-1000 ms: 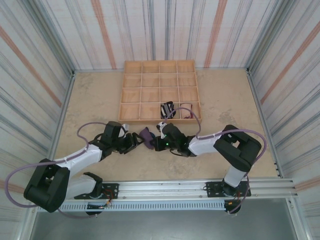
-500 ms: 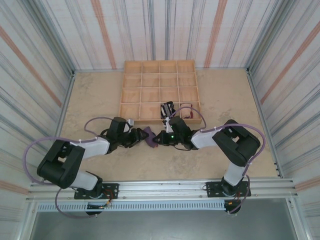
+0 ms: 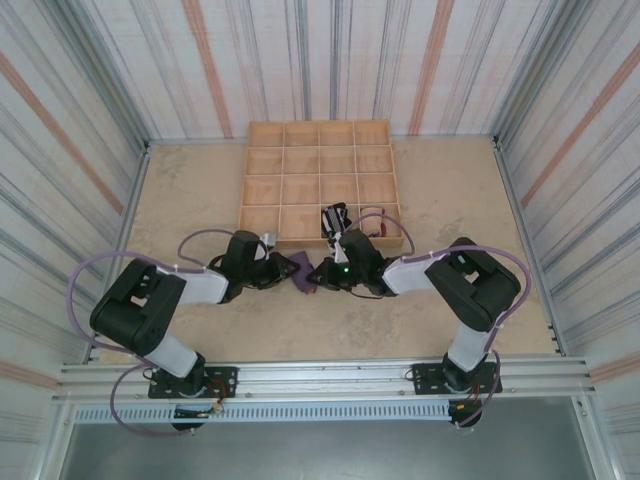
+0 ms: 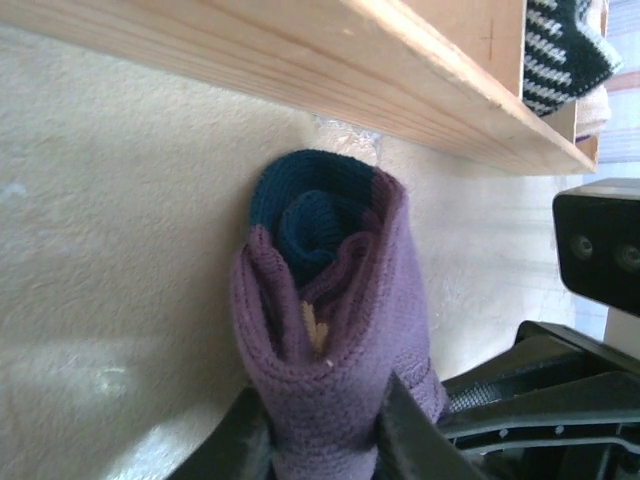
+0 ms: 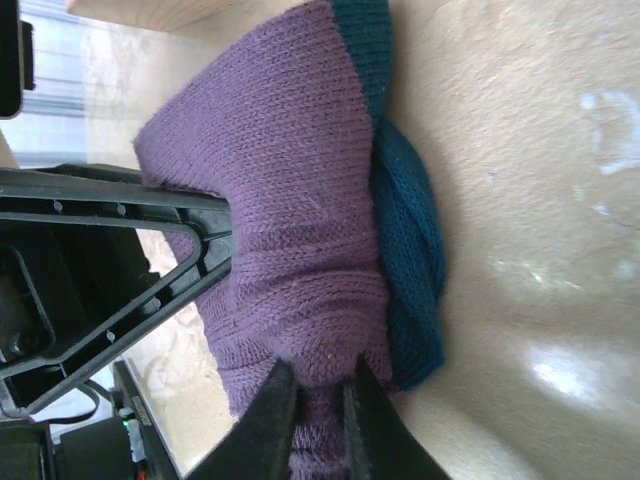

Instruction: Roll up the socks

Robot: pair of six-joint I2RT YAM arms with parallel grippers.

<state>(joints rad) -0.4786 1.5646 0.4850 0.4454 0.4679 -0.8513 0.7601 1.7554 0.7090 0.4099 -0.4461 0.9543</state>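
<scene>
The left gripper (image 3: 283, 268) lies low over the table (image 3: 180, 190), its forearm stretched rightward from a sharply folded elbow. Its two fingers (image 4: 250, 445) are clamped on either side of the purple sock (image 4: 330, 320). The right gripper (image 3: 322, 273) faces it from the other side, forearm reaching leftward and also close to the surface. Its jaws are nearly together, pinching a fold of the same sock's purple fabric. The sock is wound into a fat roll with the teal toe spiralled at its core and the purple knit wrapped round it. It rests on the table between the two grippers, just in front of the near wall of the wooden tray (image 4: 300, 60). A black-and-white striped sock (image 4: 560, 45) sits in a front-row tray compartment.
</scene>
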